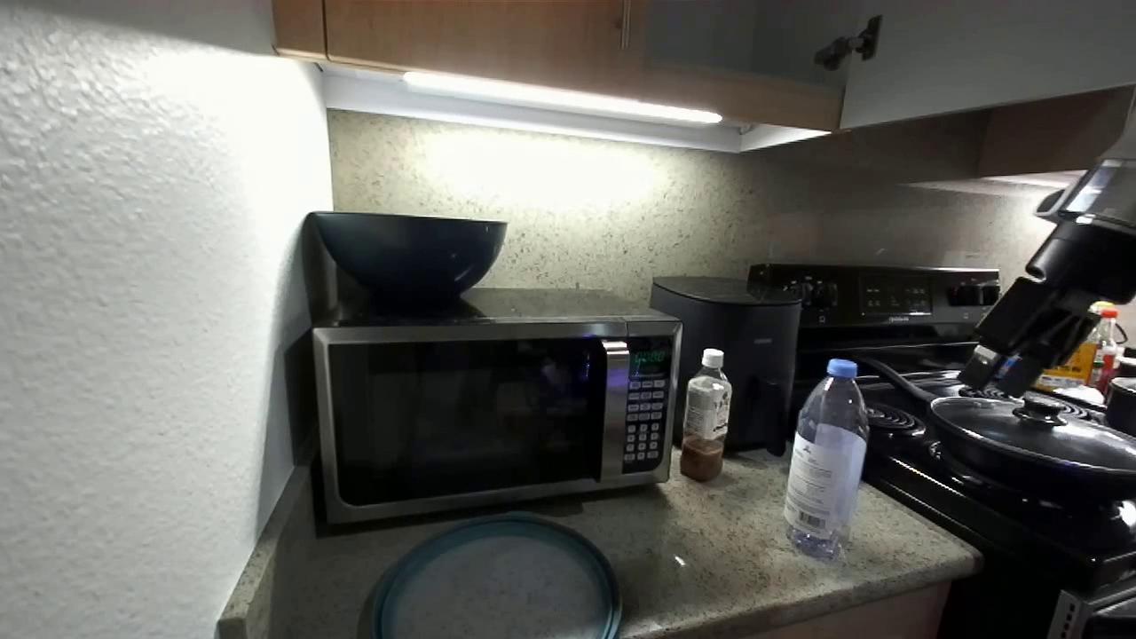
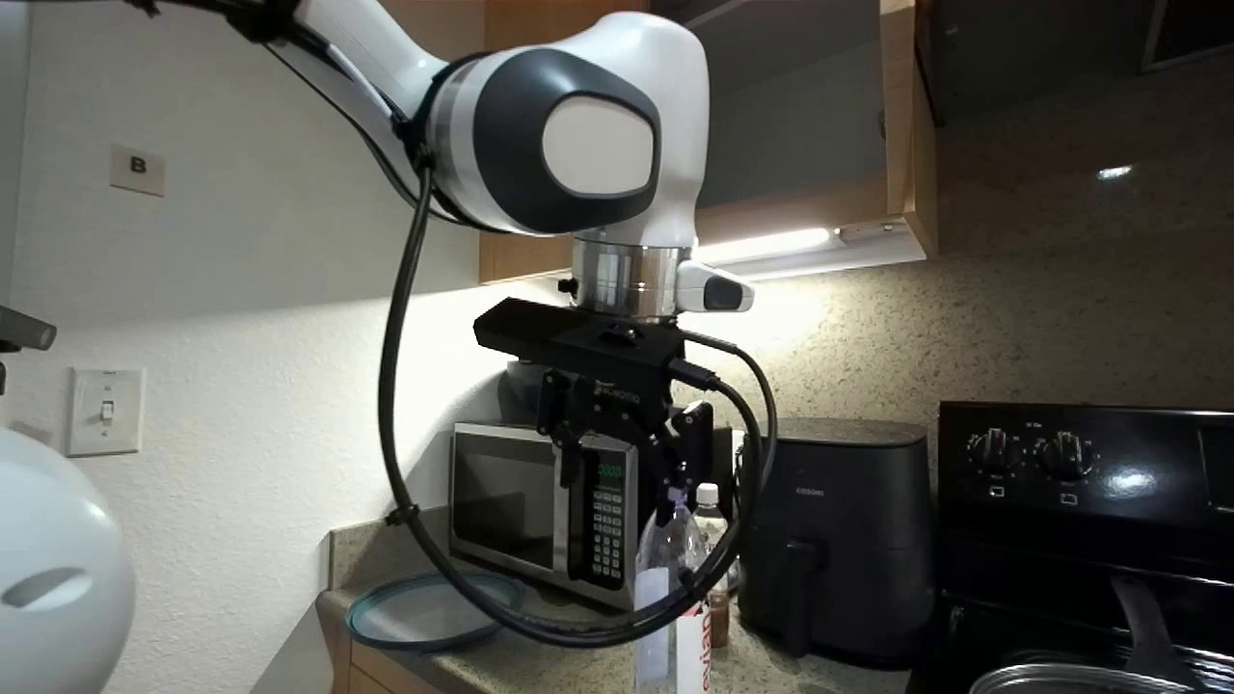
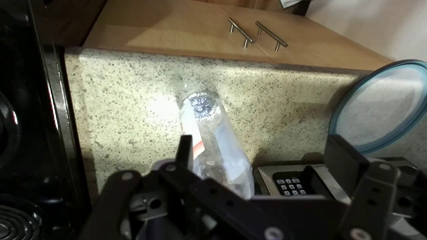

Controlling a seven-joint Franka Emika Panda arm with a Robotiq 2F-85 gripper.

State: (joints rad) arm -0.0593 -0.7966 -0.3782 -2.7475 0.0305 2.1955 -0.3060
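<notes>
Kitchen worktop (image 3: 283, 103): clear bottle (image 1: 825, 461) ungripped beside the stove (image 1: 923, 490)

Near the front edge of the worktop, the clear bottle is stood upright. The end effector (image 3: 262, 151) is positioned near its upper part with jaws spread wide; nothing is gripped, and a gap to the blue cap (image 1: 841, 367) is shown in an exterior view. A small bottle (image 1: 707, 417) is placed just beside the microwave (image 1: 470, 417), near the air fryer (image 1: 732, 346). A bowl (image 1: 413, 253) is set on the microwave; a blue-rimmed disc (image 1: 497, 577) is laid before it.

Thin, smooth plastic is to be expected: dented by a hard squeeze, rather slippery, not easily broken. No water line can be made out, so a light weight is judged likely, though the contents cannot be confirmed. Being tall, it could be tipped by a nudge near the top. A gentle hold would best be taken around the shoulder, or at the stiffer neck under the cap.
</notes>
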